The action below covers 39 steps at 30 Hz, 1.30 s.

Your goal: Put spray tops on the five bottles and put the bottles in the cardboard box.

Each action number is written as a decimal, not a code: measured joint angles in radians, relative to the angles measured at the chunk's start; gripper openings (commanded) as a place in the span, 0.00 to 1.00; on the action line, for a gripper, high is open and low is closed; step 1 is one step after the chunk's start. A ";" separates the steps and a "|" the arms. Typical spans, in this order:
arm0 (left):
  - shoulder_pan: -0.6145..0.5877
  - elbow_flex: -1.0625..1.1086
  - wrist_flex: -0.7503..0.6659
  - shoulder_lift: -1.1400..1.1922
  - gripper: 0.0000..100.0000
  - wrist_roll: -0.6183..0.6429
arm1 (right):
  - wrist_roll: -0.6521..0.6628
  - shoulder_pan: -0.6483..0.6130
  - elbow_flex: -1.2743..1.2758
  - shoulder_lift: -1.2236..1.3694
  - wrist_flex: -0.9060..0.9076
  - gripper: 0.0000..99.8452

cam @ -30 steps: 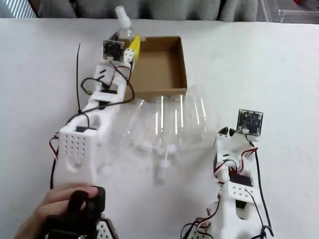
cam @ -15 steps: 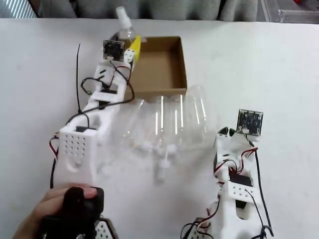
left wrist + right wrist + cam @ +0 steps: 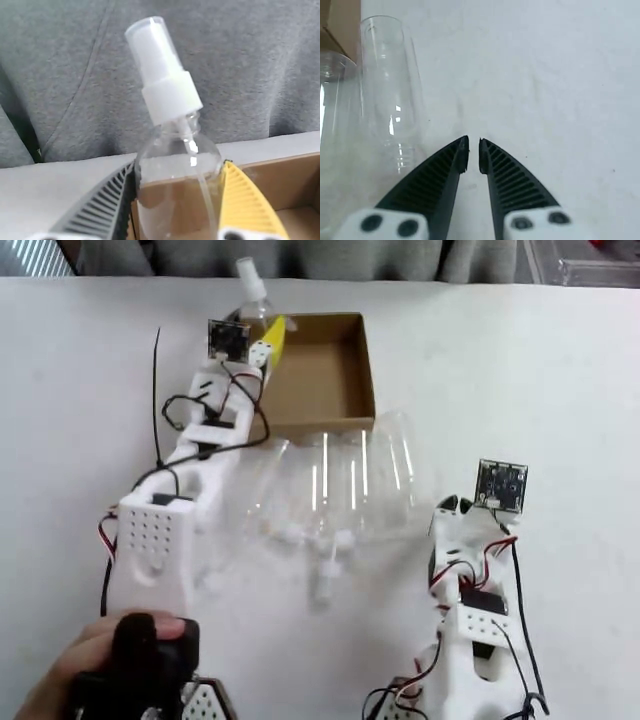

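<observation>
My left gripper (image 3: 258, 328) is shut on a clear bottle (image 3: 175, 185) that carries a white spray top (image 3: 162, 75). It holds the bottle upright at the far left corner of the cardboard box (image 3: 345, 360). The grey finger (image 3: 100, 210) and the yellow finger (image 3: 245, 200) press its sides. Several clear bottles (image 3: 330, 480) lie side by side in front of the box. A white spray top (image 3: 322, 580) lies near their necks. My right gripper (image 3: 470, 152) is shut just above the table, beside one lying bottle (image 3: 385, 90).
The right arm (image 3: 470, 580) rests at the near right, with bare table to its right. A hand (image 3: 90, 665) holds a black handle at the near left edge. A black cable (image 3: 157, 390) runs along the left arm.
The held bottle has shifted slightly right, toward the box. The hand at the near left has shifted slightly left. The right arm has not moved.
</observation>
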 measured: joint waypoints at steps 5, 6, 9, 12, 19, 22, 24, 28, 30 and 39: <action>-0.005 0.000 0.000 0.000 0.22 0.000 | 0.000 0.000 0.000 0.000 0.000 0.02; -0.006 0.000 0.000 0.000 0.23 0.000 | 0.000 0.000 0.000 0.000 0.000 0.02; -0.009 0.000 0.000 0.000 0.29 0.000 | 0.000 0.000 0.000 0.000 0.000 0.02; -0.009 0.000 0.000 0.000 0.33 0.000 | 0.000 0.000 0.000 0.000 0.000 0.02; -0.018 0.025 0.035 -0.006 0.32 0.000 | 0.000 0.000 0.000 0.000 0.000 0.02; -0.020 0.064 0.035 -0.021 0.32 0.000 | 0.000 0.000 0.000 0.000 0.000 0.02; -0.015 0.086 0.035 -0.040 0.32 0.000 | 0.000 0.000 0.000 0.000 0.000 0.02; -0.018 0.115 0.035 -0.071 0.32 0.000 | 0.000 0.000 0.000 0.000 0.000 0.02; -0.020 0.126 0.035 -0.083 0.32 0.000 | 0.000 0.000 0.000 0.000 0.000 0.02; -0.021 0.247 0.035 -0.184 0.32 0.000 | 0.000 0.000 0.000 0.000 0.000 0.02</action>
